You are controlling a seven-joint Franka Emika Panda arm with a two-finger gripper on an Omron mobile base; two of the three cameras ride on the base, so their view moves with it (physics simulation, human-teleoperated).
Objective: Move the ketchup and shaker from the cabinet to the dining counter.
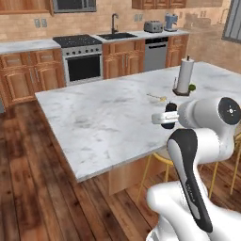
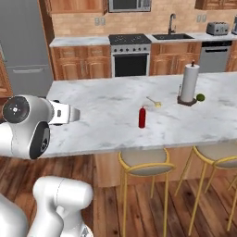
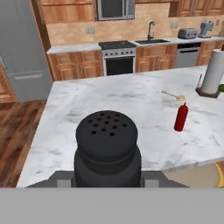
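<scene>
Shaker (image 3: 107, 151) fills hand view, clenched between fingers, above dining counter (image 3: 109, 105) edge. Right base view: ketchup (image 2: 142, 117) upright on counter, near paper towel roll (image 2: 189, 83). Left base view: gripper (image 1: 170, 116) over counter; judgement: lower upright beside ketchup, release gently.

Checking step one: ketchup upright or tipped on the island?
Upright. The ketchup stands nozzle-up on the dining counter; the hand view agrees.

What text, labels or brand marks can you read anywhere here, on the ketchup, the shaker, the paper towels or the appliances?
None can be read.
ketchup: plain red, no label showing.
shaker: plain black, just holes on top.
paper towel roll: blank white.
toaster, microwave, oven: no marking can be made out at this size.
</scene>
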